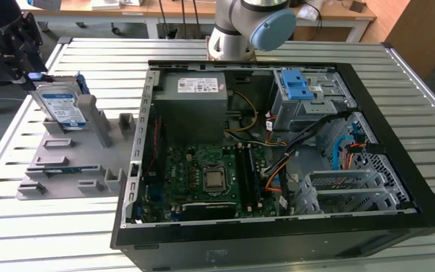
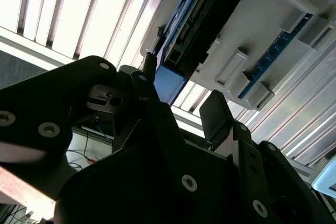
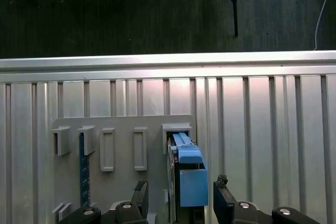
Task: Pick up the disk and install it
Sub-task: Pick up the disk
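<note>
The disk [image 1: 59,105] stands on edge in a slot of the grey fixture plate [image 1: 51,181], at the exterior view's left. Its white-and-blue label faces the camera, and blue shows at its upper left corner and down its right side. My gripper [image 1: 29,71] hangs just above the disk's far upper corner. In both wrist views the blue rail end [image 3: 188,179] [image 2: 170,85] lies between my two black fingers. One fingertip [image 3: 222,184] and the other [image 3: 139,187] stand apart from the disk on either side. The gripper [image 3: 181,192] [image 2: 181,95] is open and holds nothing.
An open black computer case [image 1: 278,246] lies to the exterior view's right of the fixture, with a grey power-supply box [image 1: 195,99], a motherboard [image 1: 210,175] and blue drive-bay latches [image 1: 297,85]. The arm's base [image 1: 240,28] rises behind it. A thin blue strip [image 3: 82,169] sits in another fixture slot.
</note>
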Available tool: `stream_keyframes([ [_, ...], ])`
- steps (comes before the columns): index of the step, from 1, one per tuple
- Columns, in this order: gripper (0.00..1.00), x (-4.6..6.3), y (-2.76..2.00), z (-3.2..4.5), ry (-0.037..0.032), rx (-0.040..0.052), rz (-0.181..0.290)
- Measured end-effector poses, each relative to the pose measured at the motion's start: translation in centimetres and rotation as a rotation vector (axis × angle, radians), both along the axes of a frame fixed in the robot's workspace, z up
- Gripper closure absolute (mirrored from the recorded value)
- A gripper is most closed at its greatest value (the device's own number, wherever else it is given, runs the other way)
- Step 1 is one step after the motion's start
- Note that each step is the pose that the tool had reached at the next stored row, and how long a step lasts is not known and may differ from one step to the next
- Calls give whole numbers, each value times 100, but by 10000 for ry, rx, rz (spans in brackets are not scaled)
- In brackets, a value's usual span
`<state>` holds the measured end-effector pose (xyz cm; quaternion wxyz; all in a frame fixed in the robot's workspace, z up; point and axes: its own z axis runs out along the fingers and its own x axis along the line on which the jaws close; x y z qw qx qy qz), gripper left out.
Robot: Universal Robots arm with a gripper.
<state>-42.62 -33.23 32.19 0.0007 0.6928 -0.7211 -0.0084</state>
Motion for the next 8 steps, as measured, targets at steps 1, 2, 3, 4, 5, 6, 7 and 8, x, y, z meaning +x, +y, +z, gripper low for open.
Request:
stream_keyframes([
  [1, 40, 0, 0, -9, 0, 0, 0],
  [2, 40, 0, 0, -18, -1, 0, 0],
  [3, 40, 0, 0, -27, 0, 0, 1],
  [4, 40, 0, 0, -35, 0, 0, 1],
  [5, 40, -1, 0, -43, -2, 0, 1],
  [6, 40, -3, 0, -51, -3, 0, 1],
  [7, 40, -5, 0, -59, -6, 0, 1],
  [8, 40, -6, 0, -67, -7, 0, 1],
])
